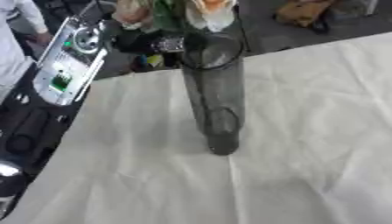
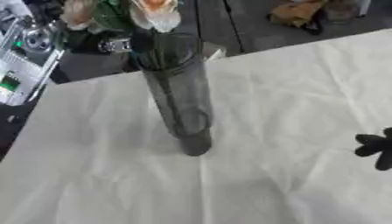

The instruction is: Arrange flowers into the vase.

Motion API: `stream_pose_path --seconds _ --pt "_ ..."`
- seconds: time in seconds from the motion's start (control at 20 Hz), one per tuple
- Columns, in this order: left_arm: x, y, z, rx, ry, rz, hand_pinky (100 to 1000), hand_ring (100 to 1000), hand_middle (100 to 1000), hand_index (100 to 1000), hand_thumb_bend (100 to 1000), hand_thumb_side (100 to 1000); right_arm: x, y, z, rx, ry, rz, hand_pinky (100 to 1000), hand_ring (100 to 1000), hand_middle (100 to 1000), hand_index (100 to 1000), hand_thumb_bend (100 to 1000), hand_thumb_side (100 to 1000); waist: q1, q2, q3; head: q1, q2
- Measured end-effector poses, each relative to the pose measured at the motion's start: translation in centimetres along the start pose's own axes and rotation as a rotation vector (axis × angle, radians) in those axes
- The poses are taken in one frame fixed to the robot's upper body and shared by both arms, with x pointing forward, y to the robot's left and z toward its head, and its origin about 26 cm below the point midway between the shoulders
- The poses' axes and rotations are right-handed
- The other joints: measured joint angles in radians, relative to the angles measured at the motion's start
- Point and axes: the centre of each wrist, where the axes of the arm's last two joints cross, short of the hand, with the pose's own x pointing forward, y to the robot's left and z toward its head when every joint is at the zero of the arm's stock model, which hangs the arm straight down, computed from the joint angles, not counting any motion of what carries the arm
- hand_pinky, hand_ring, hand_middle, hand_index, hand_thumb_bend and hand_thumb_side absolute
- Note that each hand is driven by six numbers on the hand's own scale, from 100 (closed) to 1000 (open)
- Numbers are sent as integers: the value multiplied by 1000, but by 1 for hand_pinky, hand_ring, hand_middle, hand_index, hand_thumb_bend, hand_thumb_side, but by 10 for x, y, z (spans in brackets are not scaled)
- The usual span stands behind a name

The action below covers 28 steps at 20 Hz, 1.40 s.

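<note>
The tall glass vase stands upright on the counter with flowers already at its mouth, well to the left of the right hand, whose dark fingers are spread and hold nothing.

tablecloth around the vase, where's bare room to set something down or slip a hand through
The white tablecloth is bare on the near side, below the tall glass vase, and on both sides of it. The right hand shows only at the right edge, fingers dark and spread. It is crowded at the vase's mouth, where the flowers sit, and past the table's left edge beside the equipment.
</note>
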Motion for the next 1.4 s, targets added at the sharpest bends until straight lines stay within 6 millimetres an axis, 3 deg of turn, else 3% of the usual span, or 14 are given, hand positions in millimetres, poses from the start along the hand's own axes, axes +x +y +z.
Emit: stream_pose_path --seconds 0.3,0.65,1.4 --pt "0 -1 3 -4 15 -11 947 960 1000 1000 649 1000 0 0 0 0 2 -1 870 683 493 808 100 1000 0 0 1 0 0" --pt "0 -2 4 -30 33 -23 963 964 1000 1000 707 1000 0 0 0 0 3 -1 870 683 493 808 100 1000 0 0 1 0 0" --pt "-3 3 15 -46 65 -56 964 962 1000 1000 692 1000 0 0 2 -4 8 -4 870 684 493 808 100 1000 0 -6 4 -1 0"
